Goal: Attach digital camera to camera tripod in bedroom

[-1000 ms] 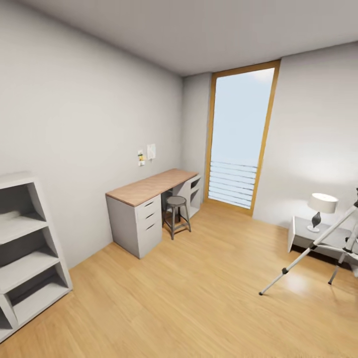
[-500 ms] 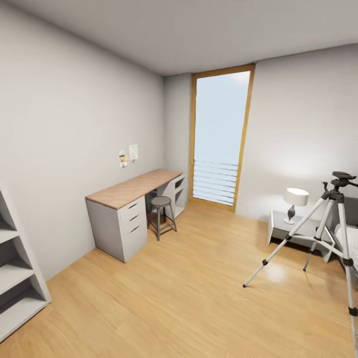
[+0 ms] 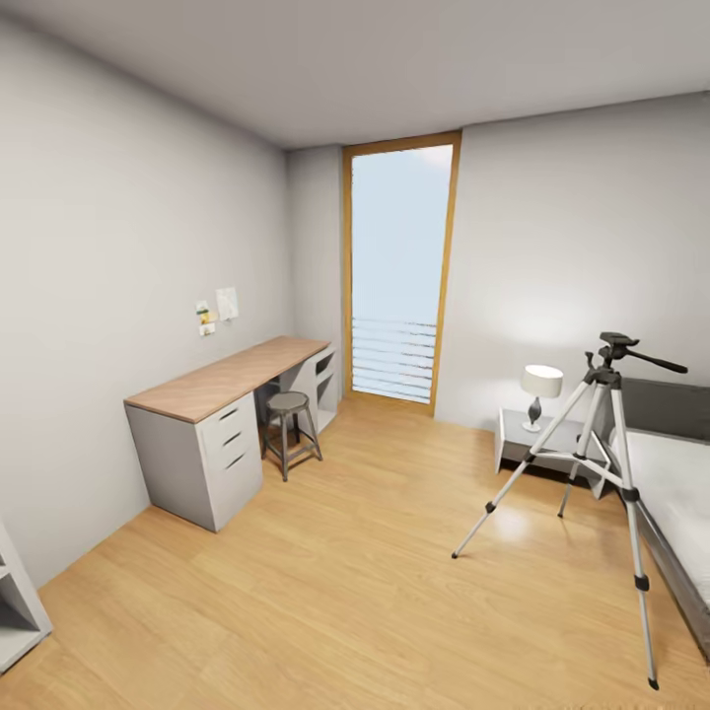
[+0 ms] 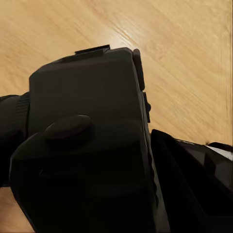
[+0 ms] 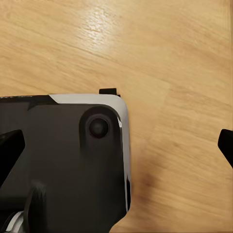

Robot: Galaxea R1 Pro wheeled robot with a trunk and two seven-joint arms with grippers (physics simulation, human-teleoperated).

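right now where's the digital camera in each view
head view: camera tripod at right on the wood floor.
left wrist view: digital camera, large and close, above that floor.
right wrist view: floor around a dark panel.
shared landmark: the wood floor.

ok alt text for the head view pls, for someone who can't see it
A camera tripod with silver legs stands on the light wood floor at the right of a white-walled bedroom, beside a bed and a nightstand lamp. A desk with a stool lines the left wall, and a tall window fills the far corner.
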